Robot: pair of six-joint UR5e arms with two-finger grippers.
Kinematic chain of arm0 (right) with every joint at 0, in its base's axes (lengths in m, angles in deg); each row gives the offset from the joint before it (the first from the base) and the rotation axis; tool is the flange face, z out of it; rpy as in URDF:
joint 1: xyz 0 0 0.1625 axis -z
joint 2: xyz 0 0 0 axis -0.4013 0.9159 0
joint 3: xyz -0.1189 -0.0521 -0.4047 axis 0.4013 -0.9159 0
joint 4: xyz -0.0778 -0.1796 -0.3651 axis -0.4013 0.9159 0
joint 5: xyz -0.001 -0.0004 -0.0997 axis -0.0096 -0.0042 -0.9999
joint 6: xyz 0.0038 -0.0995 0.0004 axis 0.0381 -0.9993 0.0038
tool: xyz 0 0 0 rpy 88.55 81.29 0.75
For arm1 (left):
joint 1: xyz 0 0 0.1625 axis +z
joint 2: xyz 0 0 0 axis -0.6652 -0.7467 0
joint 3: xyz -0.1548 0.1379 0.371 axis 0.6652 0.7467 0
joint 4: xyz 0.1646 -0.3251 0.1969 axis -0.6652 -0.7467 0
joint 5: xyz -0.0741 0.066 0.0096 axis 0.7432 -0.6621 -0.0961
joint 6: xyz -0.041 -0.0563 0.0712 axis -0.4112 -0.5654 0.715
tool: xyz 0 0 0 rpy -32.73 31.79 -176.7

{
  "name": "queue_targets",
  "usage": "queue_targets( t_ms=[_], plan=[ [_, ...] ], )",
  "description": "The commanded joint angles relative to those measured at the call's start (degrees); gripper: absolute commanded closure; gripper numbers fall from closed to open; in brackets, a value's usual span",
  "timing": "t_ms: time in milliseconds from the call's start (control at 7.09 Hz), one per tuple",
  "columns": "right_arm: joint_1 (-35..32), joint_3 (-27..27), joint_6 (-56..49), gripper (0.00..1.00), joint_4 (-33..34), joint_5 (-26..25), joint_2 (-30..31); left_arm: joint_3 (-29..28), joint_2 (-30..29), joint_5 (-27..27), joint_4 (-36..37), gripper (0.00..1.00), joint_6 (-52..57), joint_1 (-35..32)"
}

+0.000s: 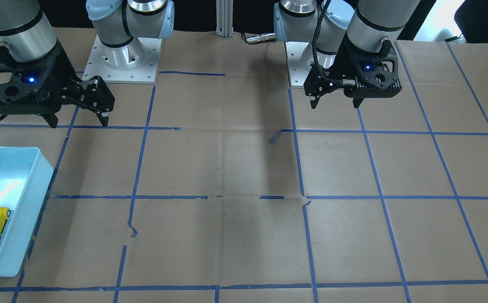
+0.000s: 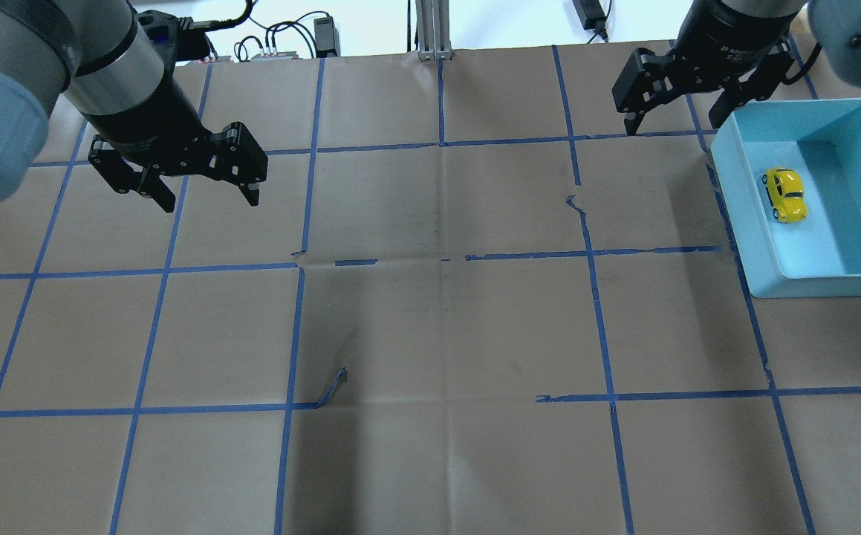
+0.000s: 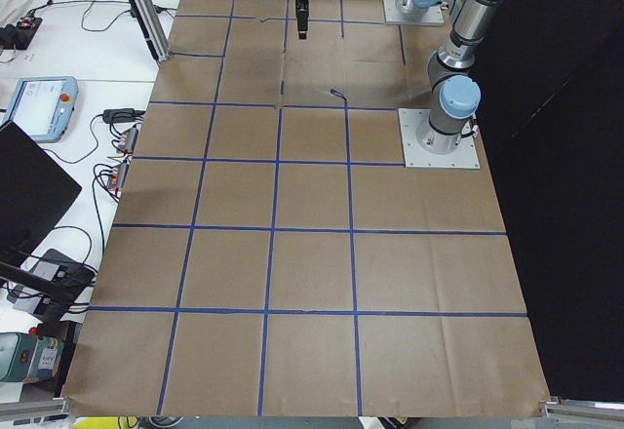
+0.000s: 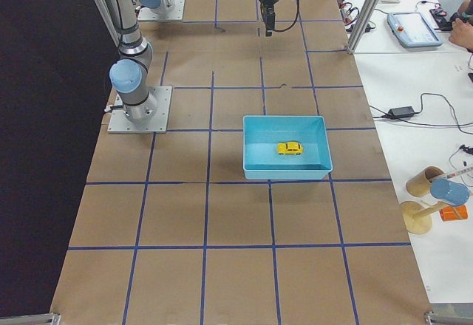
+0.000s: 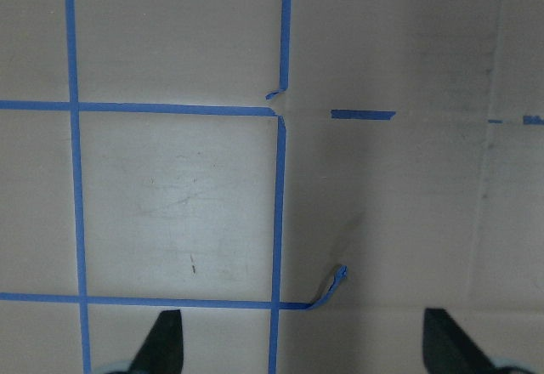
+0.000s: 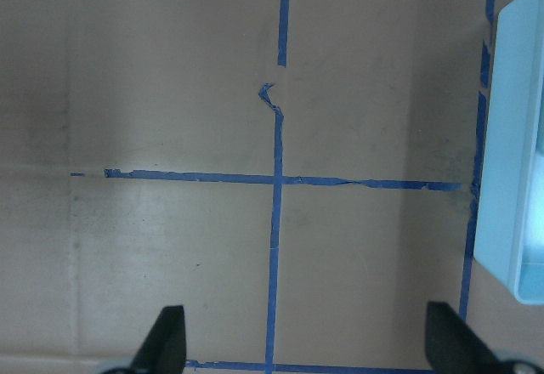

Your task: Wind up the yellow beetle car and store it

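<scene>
- the small glossy bright-yellow toy beetle car [image 2: 784,195] sits on its wheels on the floor of the shallow light-blue plastic bin [image 2: 816,286], apart from its walls. the bin stands at the robot's right end of the brown paper-covered tabletop [image 2: 437,334] with its blue tape grid.
- that placing reads as the storing step done: the car is inside the container and nothing touches it.
- the right jaws hang spread and empty above the tabletop, just beside the bin's far corner and outside its rim; their wrist view shows only bare paper and the bin's edge. i judge them parked there so the bin is unobstructed.
- the left jaws are likewise spread and holding nothing, raised over the robot's left half, well apart from the car and bin, with no part left to play.
- whether the spring is wound cannot be told from here.
</scene>
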Motion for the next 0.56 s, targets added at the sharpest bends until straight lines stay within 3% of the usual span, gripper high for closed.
queue_targets(
  t_ms=[0,423],
  plan=[
    [0.0,0.1,0.0,0.0,0.2,0.0,0.0,0.0,0.1,0.0,-0.2,0.01,0.8,-0.1],
    [0.1,0.1,-0.1,0.0,0.2,0.0,0.0,0.0,0.2,0.0,-0.3,0.01,1.4,-0.1]
  ],
)
